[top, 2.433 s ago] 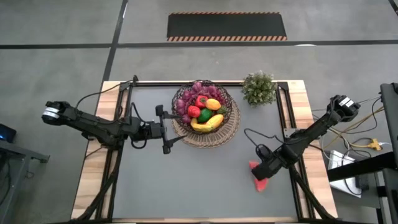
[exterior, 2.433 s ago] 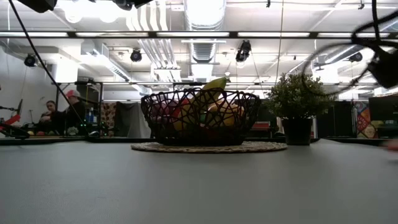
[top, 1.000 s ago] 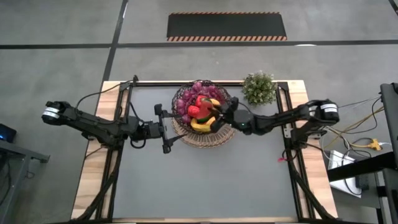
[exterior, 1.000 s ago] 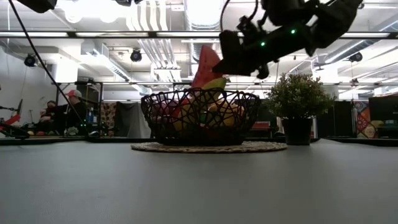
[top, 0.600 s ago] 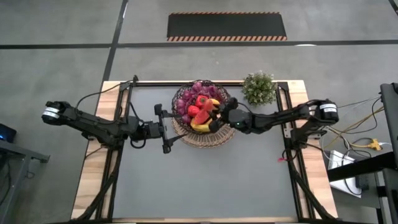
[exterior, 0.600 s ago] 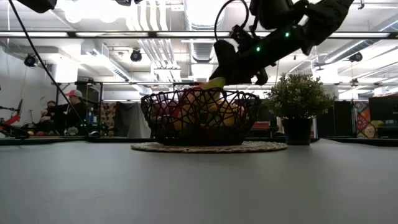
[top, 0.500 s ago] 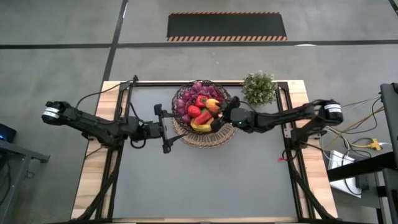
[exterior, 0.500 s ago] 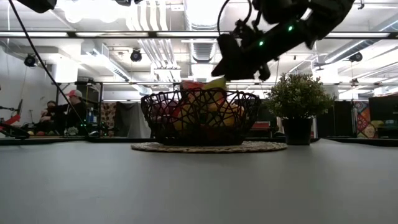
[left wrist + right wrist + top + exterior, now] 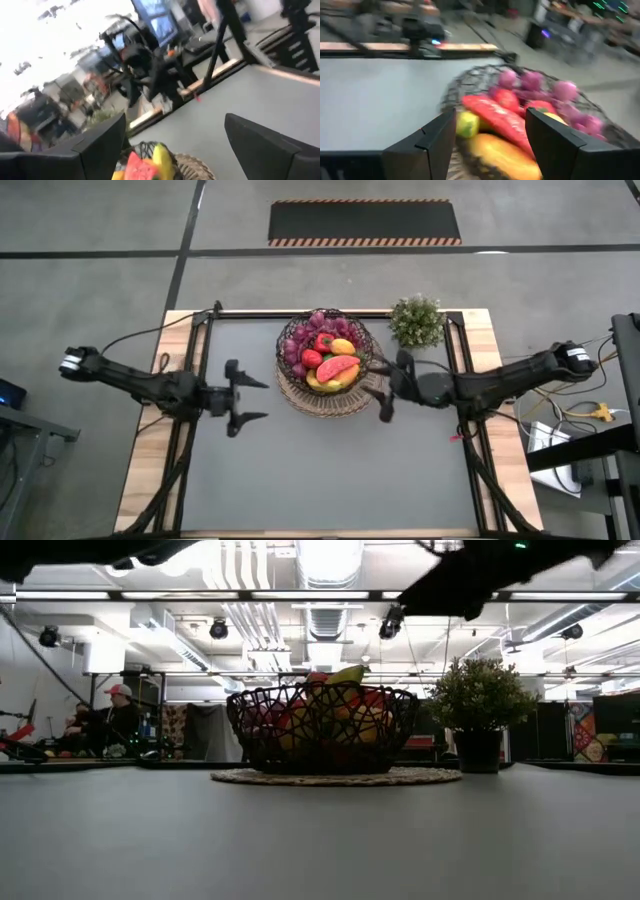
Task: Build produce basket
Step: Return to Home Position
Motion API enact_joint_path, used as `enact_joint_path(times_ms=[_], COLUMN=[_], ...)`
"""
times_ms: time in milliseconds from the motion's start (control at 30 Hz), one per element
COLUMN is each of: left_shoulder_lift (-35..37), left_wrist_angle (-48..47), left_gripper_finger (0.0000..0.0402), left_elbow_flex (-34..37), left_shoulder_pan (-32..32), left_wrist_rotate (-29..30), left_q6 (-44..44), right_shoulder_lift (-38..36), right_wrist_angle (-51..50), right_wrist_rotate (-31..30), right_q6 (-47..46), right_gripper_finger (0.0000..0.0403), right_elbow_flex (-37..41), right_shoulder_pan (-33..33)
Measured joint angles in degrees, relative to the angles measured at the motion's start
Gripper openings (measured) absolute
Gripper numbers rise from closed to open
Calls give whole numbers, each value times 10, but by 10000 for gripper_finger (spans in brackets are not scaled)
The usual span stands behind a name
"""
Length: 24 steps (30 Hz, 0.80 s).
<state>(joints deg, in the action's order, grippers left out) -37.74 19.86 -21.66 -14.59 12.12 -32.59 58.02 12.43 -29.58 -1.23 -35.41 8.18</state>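
The basket [image 9: 329,356], a dark open-wire bowl, stands on its round woven mat [image 9: 330,402] at the table's far middle. It holds the produce: purple grapes [image 9: 300,342], a red pepper [image 9: 322,341], an orange piece [image 9: 343,347], a banana [image 9: 336,383] and, on top, the red watermelon slice [image 9: 338,368] [image 9: 495,119]. My right gripper [image 9: 378,390] [image 9: 492,145] stands open just right of the basket, with nothing between its fingers. My left gripper [image 9: 258,400] [image 9: 180,145] stands open left of the basket and also holds nothing.
A bushy green potted plant [image 9: 417,321] [image 9: 480,710] stands at the far right, close behind my right arm. Bare grey tabletop [image 9: 320,480] spreads in front of the basket to the near edge. People sit in the room beyond the table's left [image 9: 105,720].
My right gripper has opened and let the watermelon slice go; the slice now lies on top of the produce in the basket. That gripper has then drawn back a little, to the basket's right rim. My left gripper has moved a little toward the left edge.
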Motion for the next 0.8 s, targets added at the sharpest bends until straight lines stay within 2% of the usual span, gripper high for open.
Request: enact_joint_path(times_ms=[200,333,433,533,667,800], left_shoulder_lift=[119,171,219,266,326,368], left_wrist_angle=[21,21,20,22,18,1], left_gripper_finger=[299,278,261,246,228,213], left_elbow_flex=[69,106,138,166,200,211], left_shoulder_pan=[13,28,35,39,39,39], left_wrist_rotate=[-8,4,52,87,90,90], left_q6=[-10,-9,-5,-3,8,38], right_shoulder_lift=[-33,-60,-98,-137,-174,-217], right_wrist_angle=[235,341,349,346,345,346], right_wrist_rotate=[108,115,127,188,300,368], right_q6=[97,157,181,183,159,147], right_gripper_finger=[208,193,179,166,148,130], right_elbow_flex=[147,210,234,256,285,322], right_shoulder_pan=[5,-27,-66,-120,-201,-258])
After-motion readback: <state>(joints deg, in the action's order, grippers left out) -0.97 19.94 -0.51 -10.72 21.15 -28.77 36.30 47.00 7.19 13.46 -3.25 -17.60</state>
